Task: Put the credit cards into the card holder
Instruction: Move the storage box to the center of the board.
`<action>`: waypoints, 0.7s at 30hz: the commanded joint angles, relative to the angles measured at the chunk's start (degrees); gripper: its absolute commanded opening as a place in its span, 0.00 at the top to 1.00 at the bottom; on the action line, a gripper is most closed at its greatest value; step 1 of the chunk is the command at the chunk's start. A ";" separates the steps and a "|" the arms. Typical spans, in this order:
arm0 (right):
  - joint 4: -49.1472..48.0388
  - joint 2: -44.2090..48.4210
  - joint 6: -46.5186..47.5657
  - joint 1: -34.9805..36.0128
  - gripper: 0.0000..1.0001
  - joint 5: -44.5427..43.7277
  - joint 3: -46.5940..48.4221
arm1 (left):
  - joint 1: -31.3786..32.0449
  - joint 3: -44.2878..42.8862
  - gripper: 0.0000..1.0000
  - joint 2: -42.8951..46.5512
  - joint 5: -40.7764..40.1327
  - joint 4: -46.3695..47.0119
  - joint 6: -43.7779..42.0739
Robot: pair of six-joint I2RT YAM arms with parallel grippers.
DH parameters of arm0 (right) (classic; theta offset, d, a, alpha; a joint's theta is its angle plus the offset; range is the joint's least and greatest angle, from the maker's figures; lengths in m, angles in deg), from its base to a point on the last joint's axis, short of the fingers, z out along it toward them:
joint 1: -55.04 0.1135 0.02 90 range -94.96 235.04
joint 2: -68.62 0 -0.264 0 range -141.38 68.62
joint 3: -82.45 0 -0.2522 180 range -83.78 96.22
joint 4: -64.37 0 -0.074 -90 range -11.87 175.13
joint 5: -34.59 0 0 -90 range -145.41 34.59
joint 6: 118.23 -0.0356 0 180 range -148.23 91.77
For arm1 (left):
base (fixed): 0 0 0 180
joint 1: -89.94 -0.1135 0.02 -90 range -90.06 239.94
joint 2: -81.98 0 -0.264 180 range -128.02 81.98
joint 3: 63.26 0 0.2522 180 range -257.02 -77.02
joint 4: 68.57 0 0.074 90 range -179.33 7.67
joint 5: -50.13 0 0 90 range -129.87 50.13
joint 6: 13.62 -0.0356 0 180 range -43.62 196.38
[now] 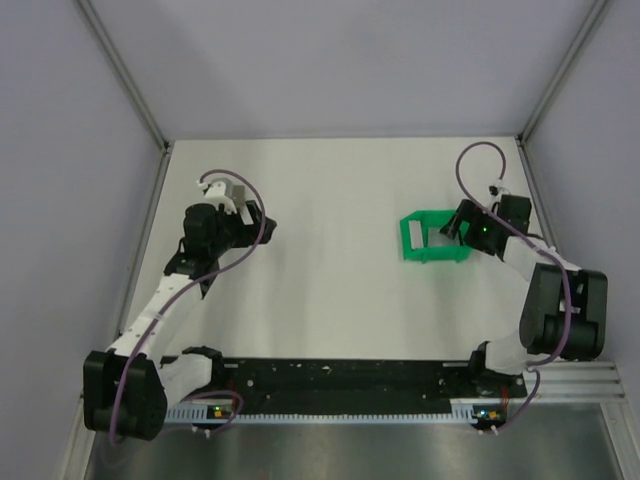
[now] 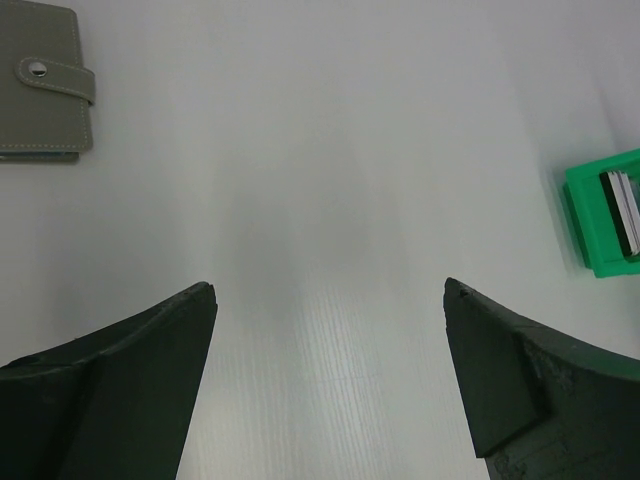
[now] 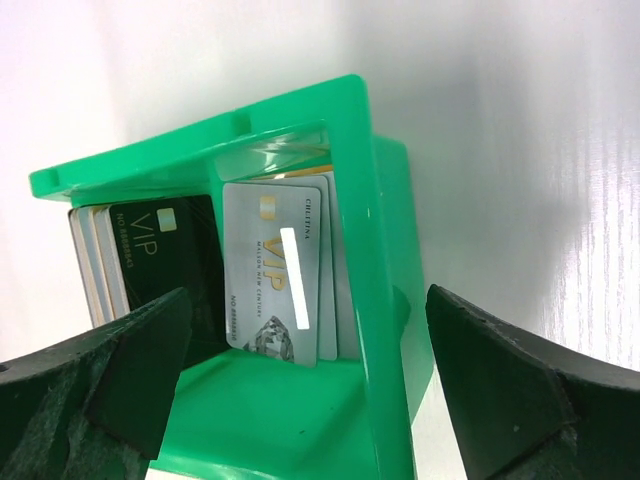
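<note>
Several credit cards stand upright in a bright green tray (image 3: 352, 170): a silver VIP card (image 3: 275, 270) in front of others, and a black VIP card (image 3: 165, 260) to its left. My right gripper (image 3: 308, 295) is open just in front of them, its fingers astride the tray's right wall and the silver cards, touching nothing. The card holder (image 2: 45, 85), a grey wallet shut with a snap tab, lies flat at the far left of the left wrist view. My left gripper (image 2: 328, 288) hangs open over bare table, apart from the holder.
The green tray (image 1: 435, 240) sits right of centre on the white table, with the right gripper (image 1: 455, 225) at its right end and the left gripper (image 1: 250, 215) far to the left. Grey walls enclose three sides. The cards (image 2: 625, 210) also show at the left wrist view's right edge.
</note>
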 commanded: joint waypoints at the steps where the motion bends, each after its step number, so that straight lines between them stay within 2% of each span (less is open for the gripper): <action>1: -1.02 6.93 -1.68 0.13 0.01 -2.78 0.39 | 0.01 -3.32 0.02 -1.14 -5.08 -0.61 -1.44; 6: 6.27 18.87 -0.01 0.13 0.01 -15.88 2.50 | 0.01 -9.82 0.02 -5.96 -18.70 -4.31 -2.32; 9: 8.66 25.03 0.08 0.13 0.01 -16.87 2.50 | -0.86 -16.40 0.02 -13.07 -25.82 -5.19 -3.99; 12: 10.16 29.60 -2.11 0.13 0.01 -12.93 1.98 | -4.02 -27.46 0.02 -24.22 -23.65 -8.79 -5.13; 14: 10.60 31.63 -4.30 0.13 0.01 -6.97 1.27 | -6.22 -40.01 0.02 -33.45 -23.38 -15.70 -4.61; 16: 11.12 33.48 -7.81 0.13 0.01 -2.48 -0.13 | -7.45 -48.82 0.02 -42.50 -23.56 -20.82 -4.60; 18: 10.87 35.58 -10.89 0.13 0.01 2.10 -2.84 | -7.81 -55.07 0.02 -48.67 -24.25 -23.90 -5.31; 21: 7.87 37.61 -12.14 0.13 0.01 6.42 -5.06 | -9.81 -60.00 0.03 -55.18 -23.65 -25.66 -4.88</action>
